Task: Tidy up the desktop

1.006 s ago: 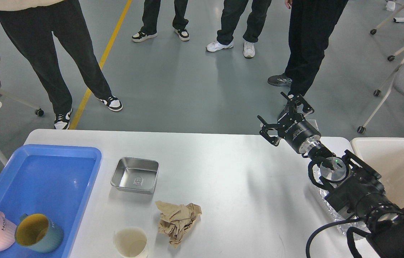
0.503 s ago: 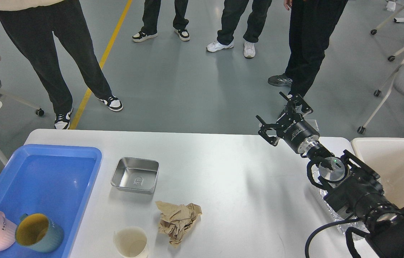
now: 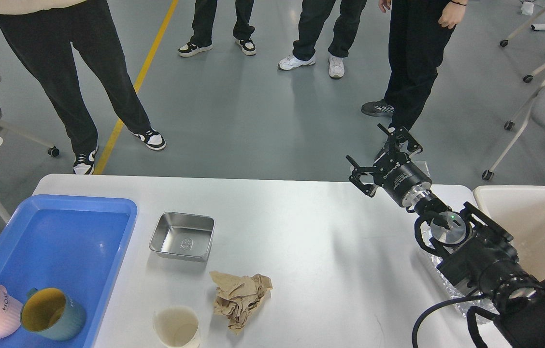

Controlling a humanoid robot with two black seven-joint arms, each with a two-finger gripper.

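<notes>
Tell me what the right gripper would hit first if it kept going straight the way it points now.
Probably nothing on the desktop. The right gripper, open, points up and away past the far edge, toward the legs of the person in black trousers; depth is unclear, so the gap cannot be judged.

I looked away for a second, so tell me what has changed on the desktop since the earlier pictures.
Almost nothing. The right gripper hangs open and empty over the far edge of the desktop, barely shifted. Nothing was grasped or released. The steel dish, crumpled paper, paper cup and blue tray with two mugs stayed put.
</notes>
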